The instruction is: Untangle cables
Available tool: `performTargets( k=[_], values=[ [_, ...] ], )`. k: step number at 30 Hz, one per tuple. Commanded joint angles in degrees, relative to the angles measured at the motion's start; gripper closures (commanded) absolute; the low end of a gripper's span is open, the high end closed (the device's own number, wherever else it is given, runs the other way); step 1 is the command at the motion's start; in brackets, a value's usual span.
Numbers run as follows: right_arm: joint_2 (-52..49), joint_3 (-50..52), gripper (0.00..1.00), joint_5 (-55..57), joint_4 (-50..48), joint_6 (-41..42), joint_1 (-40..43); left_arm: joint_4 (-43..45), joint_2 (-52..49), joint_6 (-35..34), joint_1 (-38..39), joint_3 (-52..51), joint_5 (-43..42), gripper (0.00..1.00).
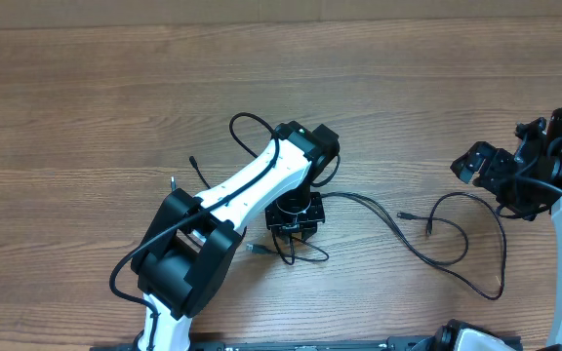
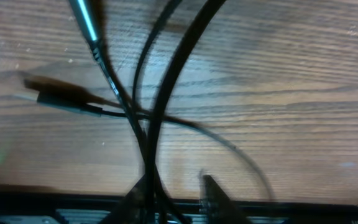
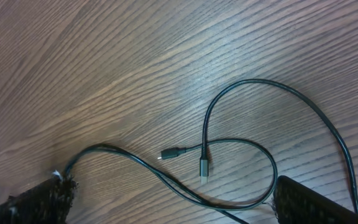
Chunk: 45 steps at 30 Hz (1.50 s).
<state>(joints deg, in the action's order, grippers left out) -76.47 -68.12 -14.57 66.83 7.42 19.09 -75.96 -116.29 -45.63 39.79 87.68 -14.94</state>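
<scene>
**Item: cables (image 1: 390, 224).** Thin, dark, several strands. They lie on the desk (image 1: 115, 78) from left of centre to the right side. The knot sits at the centre under the left arm. A loose loop trails right and near, towards the right arm.

**Loose ends.** Two plugs (image 3: 173, 152) lie close together inside the right loop, one strand crossing over the other. Another plug shows blurred in the left wrist view, at the knot.

**Step in hand, as judged:** taking hold at the knot so that one strand can be drawn clear.
- Close on a single strand, not the bundle.
- Lift a little before pulling, so the crossings slacken rather than tighten.
- Draw away from the loop, towards bare desk.
- The right arm could pin or take a plug end to keep the rest from dragging along.

**Left tool (image 1: 296, 216).** Low over the knot, jaws a little apart. Strands run between the fingers (image 2: 213, 193), close to one of them. The view is too blurred to say whether there is any pinch.

**Right tool (image 3: 173, 193).** Jaws spread wide, holding nothing. It hangs above the loop and plugs, well apart from the left.
</scene>
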Motion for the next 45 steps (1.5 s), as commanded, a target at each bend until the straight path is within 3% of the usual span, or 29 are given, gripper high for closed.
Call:
performTargets(
  k=[1, 10, 19, 25, 34, 38, 39, 40, 43, 45],
  values=[
    [-0.07, 0.35, 0.0, 0.55, -0.37, -0.48, 0.11, 2.21, -0.72, -3.3, 0.42, -0.5, -1.01, 0.95],
    [-0.07, 0.35, 0.0, 0.55, -0.37, -0.48, 0.11, 9.38, 1.51, 2.45, -1.27, 3.39, 5.42, 0.96],
    [-0.07, 0.35, 0.0, 0.28, -0.33, -0.46, 0.11, 14.43, 17.29, 17.68, -7.5, 29.4, 24.44, 0.96],
    [-0.07, 0.35, 0.0, -1.18, -0.66, -0.46, 0.09, 20.7, 22.53, 21.46, -12.48, 40.3, 24.35, 0.96],
    [-0.07, 0.35, 0.0, -1.16, -0.79, -0.48, 0.11, 22.03, 23.93, 22.47, -13.05, 40.79, 21.62, 0.96],
    [-0.07, 0.35, 0.0, -1.16, -1.05, -0.48, 0.11, 21.73, 23.78, 22.47, -13.03, 40.74, 14.49, 0.96],
    [-0.07, 0.35, 0.0, -1.16, -1.03, -0.48, 0.11, 21.46, 23.78, 22.47, -13.03, 40.74, 13.7, 0.92],
    [-0.07, 0.35, 0.0, -1.16, -1.01, -0.48, 0.11, 21.03, 23.78, 22.45, -13.03, 40.74, 13.22, 0.62],
    [-0.07, 0.35, 0.0, -1.16, -0.96, -0.48, 0.11, 19.45, 23.78, 22.49, -13.05, 40.74, 13.49, 0.07],
    [-0.07, 0.35, 0.0, -1.16, -0.98, -0.48, 0.11, 17.68, 23.78, 22.49, -13.05, 40.74, 13.53, 0.0]
  ],
)
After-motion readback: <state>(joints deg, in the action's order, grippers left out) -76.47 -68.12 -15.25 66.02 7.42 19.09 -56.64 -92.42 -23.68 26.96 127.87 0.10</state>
